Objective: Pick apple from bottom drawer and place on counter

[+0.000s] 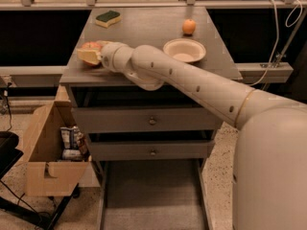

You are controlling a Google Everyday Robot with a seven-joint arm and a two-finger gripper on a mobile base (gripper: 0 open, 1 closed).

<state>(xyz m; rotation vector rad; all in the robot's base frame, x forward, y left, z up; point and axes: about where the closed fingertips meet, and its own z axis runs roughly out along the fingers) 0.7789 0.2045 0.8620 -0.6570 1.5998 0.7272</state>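
Note:
The red apple (90,46) sits between the pale fingers (87,57) of my gripper (89,52), at the left edge of the grey counter (144,30), low over the surface or resting on it; I cannot tell which. The gripper is shut on the apple. My arm reaches in from the lower right across the cabinet front. The bottom drawer (153,195) is pulled out below, and its grey floor shows nothing on it.
On the counter stand a pale bowl (184,50), a small orange fruit (189,27) and a yellow-green sponge (107,18). Two shallower drawers with knobs (152,120) are shut. An open cardboard box (48,150) with packets stands left of the cabinet.

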